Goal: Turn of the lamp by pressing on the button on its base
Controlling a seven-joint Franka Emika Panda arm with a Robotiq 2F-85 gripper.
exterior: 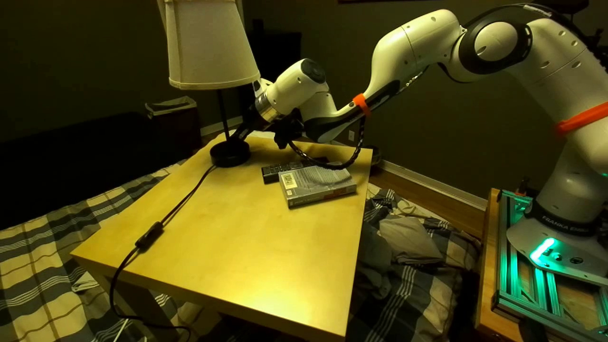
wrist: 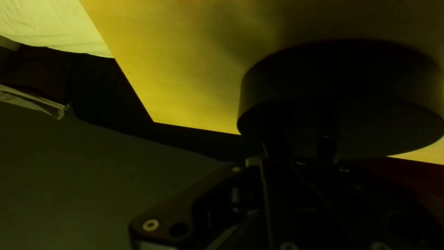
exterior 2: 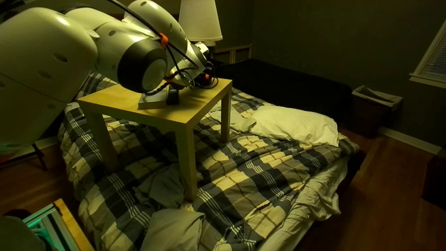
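Under the table lamp is the bench, and at the lamp's round base is our tool; its jaws are together. Reaching looks done; whether the hidden button has been pressed yet, we cannot tell.

One pale-shaded, black-based lamp is counted, with one black cord and one black in-line switch. One light wood-toned table is seen, three of its straight legs being shown in an exterior view. One grey book-shaped item, one black oblong remote control, one dark pale-lined bin and one white robot arm are also counted.
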